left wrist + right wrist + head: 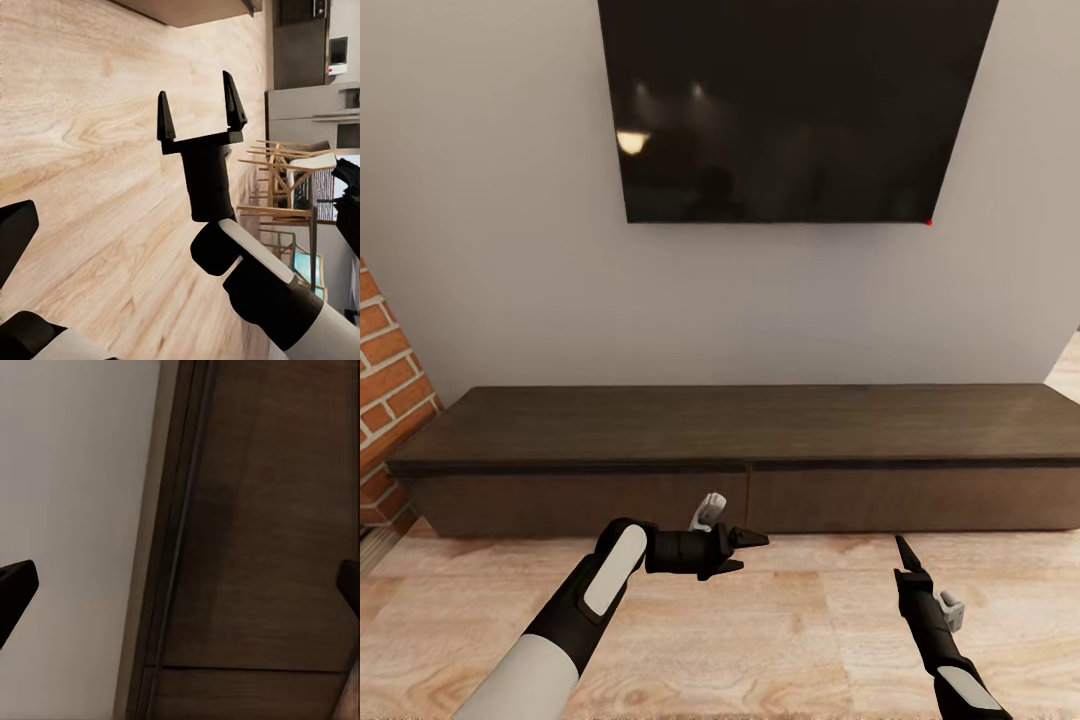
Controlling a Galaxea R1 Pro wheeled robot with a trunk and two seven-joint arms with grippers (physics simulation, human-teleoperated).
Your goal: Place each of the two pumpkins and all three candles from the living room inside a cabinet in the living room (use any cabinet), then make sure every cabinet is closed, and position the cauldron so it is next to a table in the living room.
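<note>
Left gripper (748,551) level, pointing right, fingers spread, right gripper (200,109) (spread too) aimed at closed cabinet (760,460)

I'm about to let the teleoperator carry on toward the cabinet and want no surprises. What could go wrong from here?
1. The cabinet has flat, handleless drawer fronts, all shut; open fingers could slip off with nothing to hook.
2. The left gripper points sideways toward the right gripper, so the arms may clash when reaching together.
3. The cabinet sits low on the floor, under a wall-mounted TV; bending down risks bumping either.
</note>
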